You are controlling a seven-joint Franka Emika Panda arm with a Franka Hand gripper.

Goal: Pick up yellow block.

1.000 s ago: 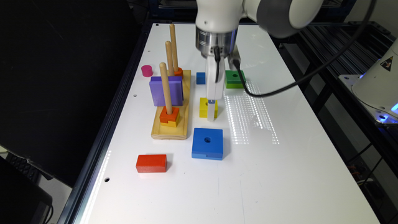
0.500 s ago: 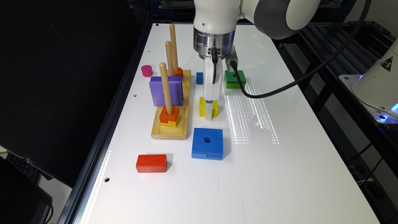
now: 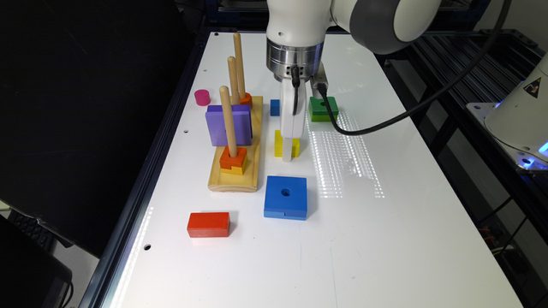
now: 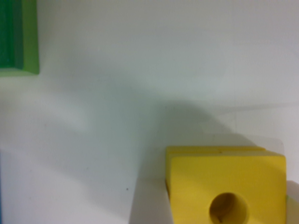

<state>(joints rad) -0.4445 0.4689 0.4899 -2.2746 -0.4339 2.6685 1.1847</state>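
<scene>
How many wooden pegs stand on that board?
3, in a row on the board: front peg through the orange piece, middle peg by the purple block, back peg.

We see a robotics lab. A white tabletop (image 3: pixel 385 239) with small holes along one long edge lies under the arm (image 3: pixel 299 38), a black cable (image 3: pixel 385 122) trailing from its wrist. Dark metal racks (image 3: pixel 471 77) run past the far long edge, beside white equipment bearing a yellow warning label (image 3: pixel 532 87).

A white table (image 3: pixel 385 239) is carrying a wooden peg base (image 3: pixel 234 182); beside the base are lying a yellow block (image 3: pixel 279 143), a blue square block (image 3: pixel 285 197) and a red brick (image 3: pixel 208 224).
</scene>
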